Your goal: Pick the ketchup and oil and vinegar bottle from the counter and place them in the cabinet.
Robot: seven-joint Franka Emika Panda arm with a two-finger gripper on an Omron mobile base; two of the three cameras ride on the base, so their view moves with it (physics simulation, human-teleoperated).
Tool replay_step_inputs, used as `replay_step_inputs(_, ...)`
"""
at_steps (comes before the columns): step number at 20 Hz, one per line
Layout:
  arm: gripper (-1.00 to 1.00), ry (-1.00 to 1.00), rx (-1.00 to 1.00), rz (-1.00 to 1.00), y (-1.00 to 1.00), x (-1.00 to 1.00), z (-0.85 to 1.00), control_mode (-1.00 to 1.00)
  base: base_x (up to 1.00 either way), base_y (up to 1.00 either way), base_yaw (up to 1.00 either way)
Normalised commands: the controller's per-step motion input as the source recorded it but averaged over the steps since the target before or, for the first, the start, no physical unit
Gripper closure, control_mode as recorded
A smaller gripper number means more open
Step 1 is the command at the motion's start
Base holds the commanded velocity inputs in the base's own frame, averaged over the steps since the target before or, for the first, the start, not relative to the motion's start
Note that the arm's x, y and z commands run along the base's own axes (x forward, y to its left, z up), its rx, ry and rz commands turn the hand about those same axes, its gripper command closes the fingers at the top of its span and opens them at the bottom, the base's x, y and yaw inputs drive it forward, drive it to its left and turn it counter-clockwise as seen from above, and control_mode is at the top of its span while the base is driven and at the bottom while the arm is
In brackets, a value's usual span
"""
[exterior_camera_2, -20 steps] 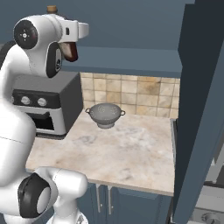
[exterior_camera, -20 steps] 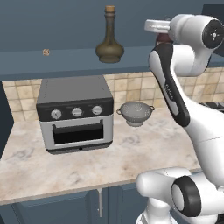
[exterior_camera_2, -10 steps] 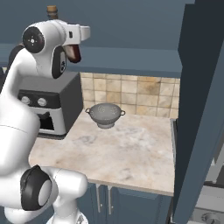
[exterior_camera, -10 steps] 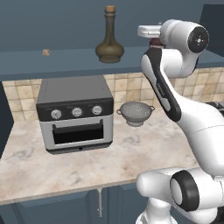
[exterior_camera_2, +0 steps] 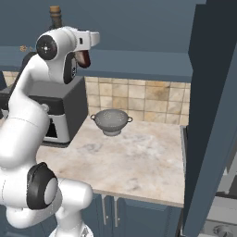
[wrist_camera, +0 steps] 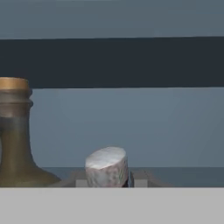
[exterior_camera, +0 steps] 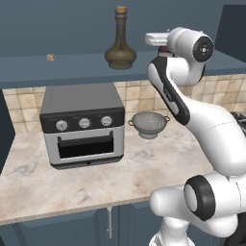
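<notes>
Already standing upright on the cabinet [exterior_camera: 62,65] shelf: the oil and vinegar bottle [exterior_camera: 120,42], long axis vertical, cork at the top. Holding the ketchup [exterior_camera_2: 84,58] between the fingers of the gripper [exterior_camera_2: 84,56], raised to shelf height beside the recess; closed on the bottle judging from the dark red body hanging under the white hand in the right base view, though the fingers themselves hardly showing. Seeing in the hand view the pale cap of the ketchup [wrist_camera: 106,166] rising at about 6 o'clock, and the olive flask [wrist_camera: 15,135] at about 9 o'clock, near but apart from it. Looking straight along the hand, the slate board at the back of the recess lying ahead at 12 o'clock, with bare shelf in between. Probably calling for a forward push into the recess, keeping the small bottle upright and away from the flask's round belly at the side. Sitting on the counter [exterior_camera: 144,168] below: a toaster oven [exterior_camera: 82,125] and a colander [exterior_camera: 149,124], not part of the task.
</notes>
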Motion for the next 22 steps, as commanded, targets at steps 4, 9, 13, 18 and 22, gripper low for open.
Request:
replay_step_inputs(4, 1.00, 0.03, 0.00, 0.00, 0.00, 0.49, 0.00, -1.00, 0.00, 0.00, 0.00)
replay_step_inputs(9, 1.00, 0.07, -0.01, 0.00, 0.01, 0.21, -0.01, -1.00, 0.00, 0.00, 0.00)
replay_step_inputs(13, 1.00, 0.06, -0.02, 0.00, 0.04, 0.10, 0.00, -1.00, 0.00, 0.00, 0.00)
replay_step_inputs(18, 1.00, 0.02, -0.01, 0.00, 0.01, 0.04, 0.00, -1.00, 0.00, 0.00, 0.00)
replay_step_inputs(22, 1.00, 0.02, 0.00, 0.00, 0.00, 0.09, 0.00, -1.00, 0.00, 0.00, 0.00)
